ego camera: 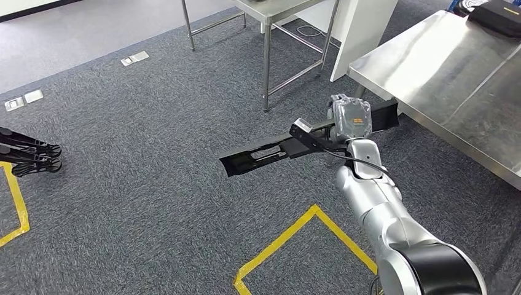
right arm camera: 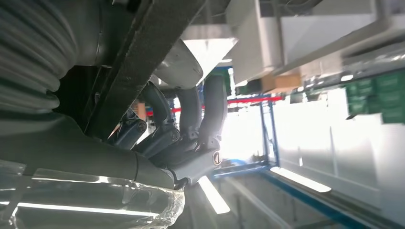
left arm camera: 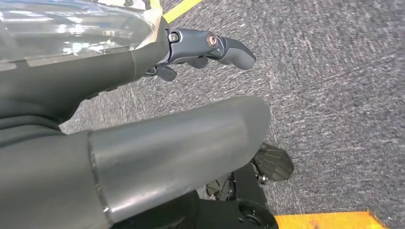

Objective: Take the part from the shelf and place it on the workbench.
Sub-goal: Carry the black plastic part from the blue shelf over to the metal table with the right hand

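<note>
One part: long, flat black part (ego camera: 270, 152) held in the air over the grey carpet (ego camera: 141, 190), just short of the steel desk (ego camera: 442, 80).
Long axis: near horizontal in the head view; the longer free end reaches toward the robot's left and dips slightly, the short end (ego camera: 386, 115) sticks out past the hand toward the desk edge.
Writing: none readable on the part or the hand.
Right robot hand (ego camera: 350, 118): wrapped round the part near its right end; the right wrist view shows dark fingers (right arm camera: 191, 114) curled over the black bar (right arm camera: 143, 57), thumb on the other side.
Left robot hand (left arm camera: 205, 47): hanging over the carpet, fingers open, nothing in it that I can see.
Floor: yellow tape lines (ego camera: 289, 236) on the carpet below the part; black tripod feet (ego camera: 31, 157) at far left.
Desk: bare steel, a dark case (ego camera: 501, 15) at its far corner.
</note>
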